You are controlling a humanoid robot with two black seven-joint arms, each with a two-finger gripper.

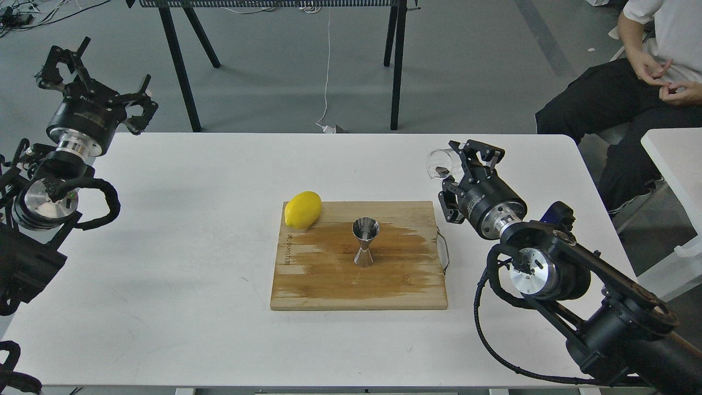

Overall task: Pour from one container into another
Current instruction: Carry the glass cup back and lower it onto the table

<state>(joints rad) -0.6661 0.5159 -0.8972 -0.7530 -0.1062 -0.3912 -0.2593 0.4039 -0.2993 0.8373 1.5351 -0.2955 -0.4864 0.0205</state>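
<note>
Gripping glass cup point(440, 164), right gripper point(463, 159) partly hidden

Small clear glass cup point(440, 163), rounded sides, tipped on its side above the white table's far right part, just beyond the wooden board's far right corner. Shiny steel jigger point(365, 241), hourglass-shaped with a narrow waist, upright near the board's middle, open cone up, right of the lemon.
</note>
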